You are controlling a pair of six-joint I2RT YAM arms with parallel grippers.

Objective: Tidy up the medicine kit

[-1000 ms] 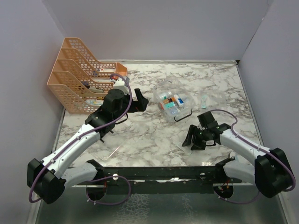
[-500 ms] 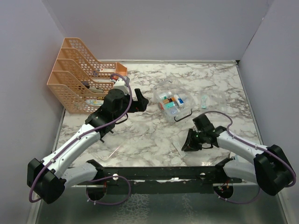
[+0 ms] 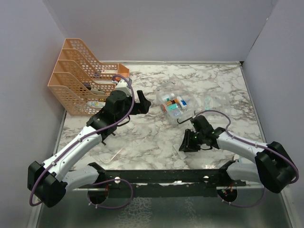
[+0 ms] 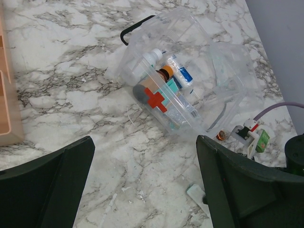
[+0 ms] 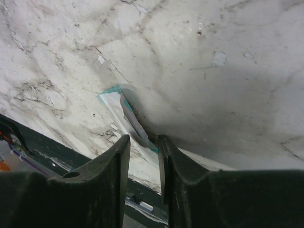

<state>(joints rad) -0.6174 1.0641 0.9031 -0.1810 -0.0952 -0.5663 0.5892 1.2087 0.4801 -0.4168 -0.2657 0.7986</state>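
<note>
Right wrist view, item one: right gripper point(image 5: 144, 138), jaws narrow, down close to the marble table point(image 5: 223, 71), with the end of a flat white packet with a teal edge point(image 5: 121, 108) lying in the gap at its fingertips; you cannot tell whether the packet is truly pinched or only straddled. Item two: left gripper point(image 4: 145, 142), jaws wide, nothing between them, hanging above the table. Item three: medicine kit point(image 4: 175, 90), a clear box just ahead of the left gripper and behind the right one, which points away from it; lid point(image 4: 232, 71) swung open, bottles and tubes inside, black handle point(image 4: 137, 27) on the side farthest from the left gripper. Hazards, as judged: a packet this thin may slip free as you lift, or skid ahead of the fingertips toward the table's edge. Closing harder could scrape the tips on the marble. Swinging back to the kit, you could knock the handle and shove the light box.
</note>
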